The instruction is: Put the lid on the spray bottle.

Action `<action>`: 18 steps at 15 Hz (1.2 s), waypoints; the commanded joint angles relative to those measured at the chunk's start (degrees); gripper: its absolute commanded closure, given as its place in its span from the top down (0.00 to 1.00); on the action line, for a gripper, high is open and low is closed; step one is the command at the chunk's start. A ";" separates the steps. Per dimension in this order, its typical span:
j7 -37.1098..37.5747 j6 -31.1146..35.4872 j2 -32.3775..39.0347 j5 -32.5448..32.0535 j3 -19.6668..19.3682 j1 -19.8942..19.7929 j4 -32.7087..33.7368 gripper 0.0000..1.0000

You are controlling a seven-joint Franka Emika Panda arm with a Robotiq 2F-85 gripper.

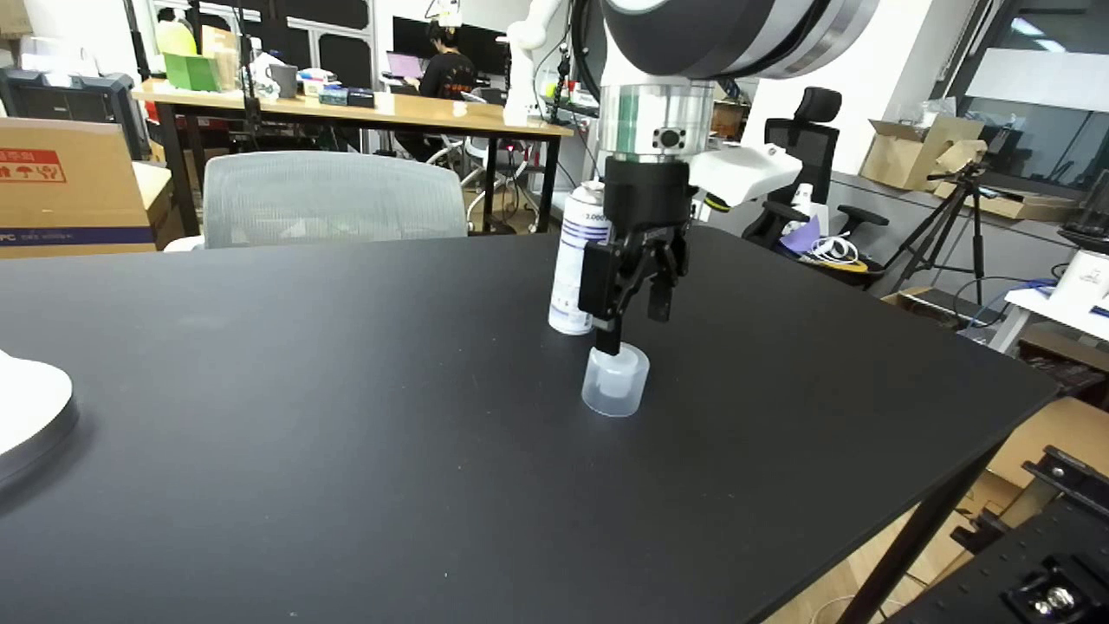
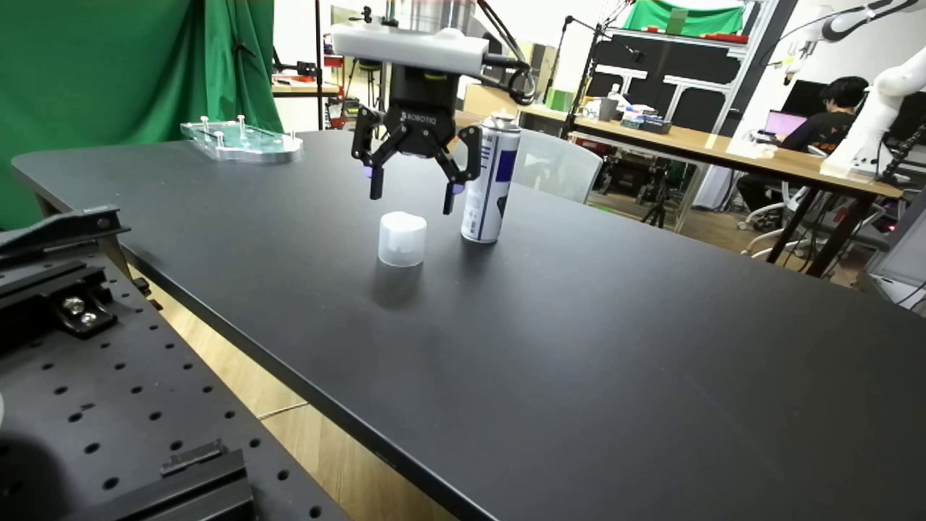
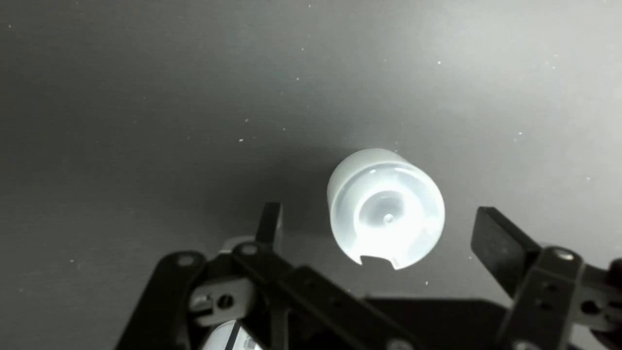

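Nearest the camera in the wrist view, the gripper (image 3: 381, 226) points down, its fingers (image 3: 500, 243) well apart and nothing clamped. What the next move seems to turn on is how the lid (image 3: 385, 211) lies from it: in the wrist view it shows in the gap, nearer the right finger than the left, and in an exterior view it seems to stand below the fingertips (image 2: 376, 188). It rests upright on the table (image 2: 579, 347), squat, with no long axis to match. I judge a slight shift to centre it, then a descent, would let the fingers close on its wall. In an exterior view the bottle (image 1: 572, 264), its top bare, stands far and a little left of the lid, long axis upright, partly behind the gripper; whether they touch I cannot tell.
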 commanded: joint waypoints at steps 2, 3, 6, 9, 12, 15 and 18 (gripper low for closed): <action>0.83 -0.38 3.77 -0.27 0.09 0.43 3.45 1.00; 0.90 -0.41 4.20 -0.33 0.15 0.55 3.73 1.00; 1.31 -0.58 5.35 -1.18 0.06 1.29 4.41 1.00; 1.46 -0.78 5.91 -1.66 0.09 2.06 4.49 1.00; 1.63 -0.92 5.99 -1.64 0.02 2.53 4.29 0.67; 2.07 -1.51 5.29 -1.52 -0.21 2.61 3.94 0.45; 2.18 -2.43 4.23 -1.33 -0.32 2.47 3.89 0.40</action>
